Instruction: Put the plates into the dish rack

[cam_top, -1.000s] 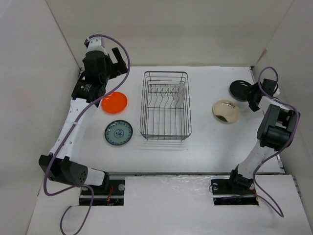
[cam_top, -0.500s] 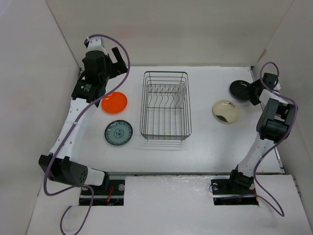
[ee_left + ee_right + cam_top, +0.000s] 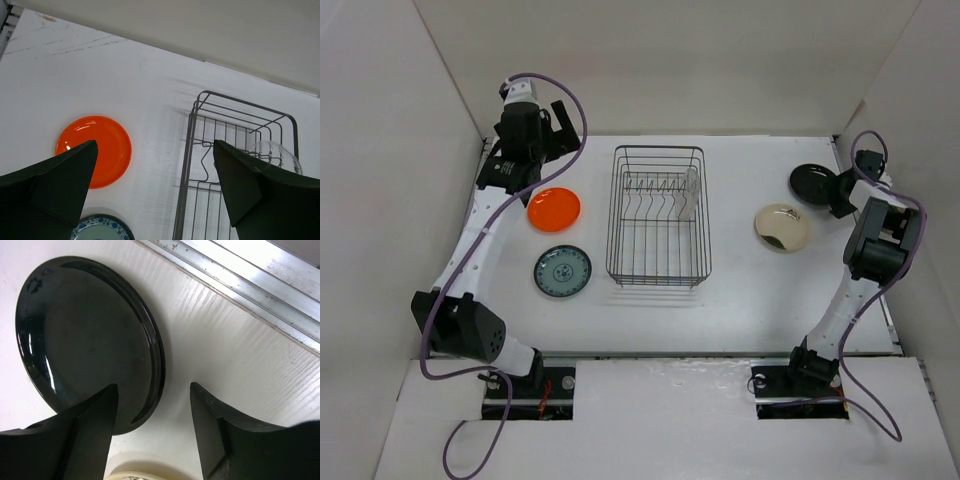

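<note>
The left arm (image 3: 468,250) and the right arm (image 3: 842,310) are built of slim white links joined by bulky black housings. A purple cable (image 3: 582,122) is looped behind each pair of jaws and carried down to the base. The fingers (image 3: 52,185) are seen as dark, matte, tapered wedges.

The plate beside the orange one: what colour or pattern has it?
The patterned plate is blue-green on white, clearest in the top external view.
</note>
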